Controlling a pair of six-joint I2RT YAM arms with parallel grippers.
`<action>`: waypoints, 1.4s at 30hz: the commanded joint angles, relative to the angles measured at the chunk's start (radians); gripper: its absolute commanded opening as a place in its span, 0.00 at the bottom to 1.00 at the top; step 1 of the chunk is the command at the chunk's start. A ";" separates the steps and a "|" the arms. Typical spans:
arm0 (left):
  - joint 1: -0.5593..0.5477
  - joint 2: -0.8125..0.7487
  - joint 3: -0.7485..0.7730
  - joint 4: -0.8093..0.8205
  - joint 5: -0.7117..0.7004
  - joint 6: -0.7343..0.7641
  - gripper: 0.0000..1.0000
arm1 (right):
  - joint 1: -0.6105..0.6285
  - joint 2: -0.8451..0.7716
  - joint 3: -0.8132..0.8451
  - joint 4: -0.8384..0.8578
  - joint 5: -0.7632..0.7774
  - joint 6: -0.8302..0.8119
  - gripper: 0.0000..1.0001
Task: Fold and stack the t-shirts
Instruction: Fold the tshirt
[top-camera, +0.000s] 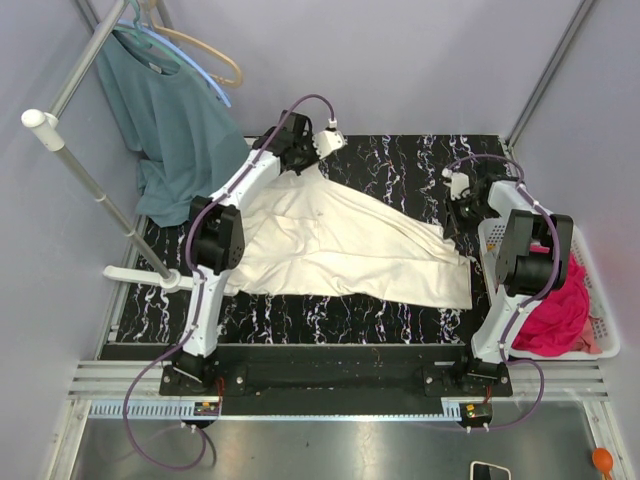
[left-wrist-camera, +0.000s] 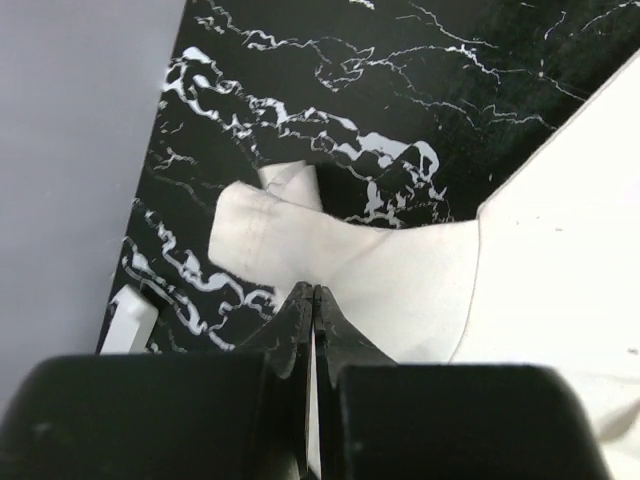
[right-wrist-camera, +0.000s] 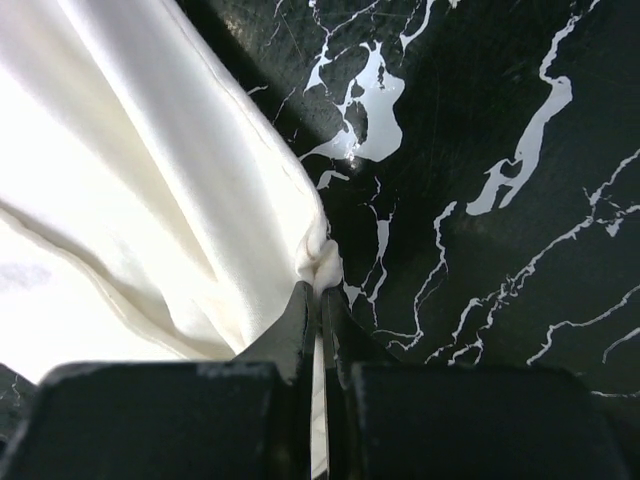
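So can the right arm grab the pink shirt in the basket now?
Probably not yet: the right gripper is shut on the large cream cloth t-shirt. The bright pink cloth t-shirt lies uncovered in the white plastic basket beside that arm, though.

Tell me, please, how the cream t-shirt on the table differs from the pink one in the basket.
The cream cloth t-shirt lies spread across the black marbled table; the magenta-pink cloth t-shirt sits bunched in the white plastic basket. The left gripper and right gripper are each shut on the cream one's edge; nothing holds the pink one. Both are unfolded.
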 joint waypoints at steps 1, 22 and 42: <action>0.001 -0.116 -0.044 0.051 -0.068 -0.019 0.00 | 0.006 -0.066 0.085 -0.038 0.036 -0.012 0.00; -0.037 -0.148 -0.129 0.068 -0.152 -0.023 0.00 | 0.006 0.130 0.448 -0.055 0.160 -0.070 0.00; -0.076 -0.369 -0.340 0.088 -0.302 0.024 0.00 | 0.007 -0.106 0.262 -0.093 0.111 -0.087 0.00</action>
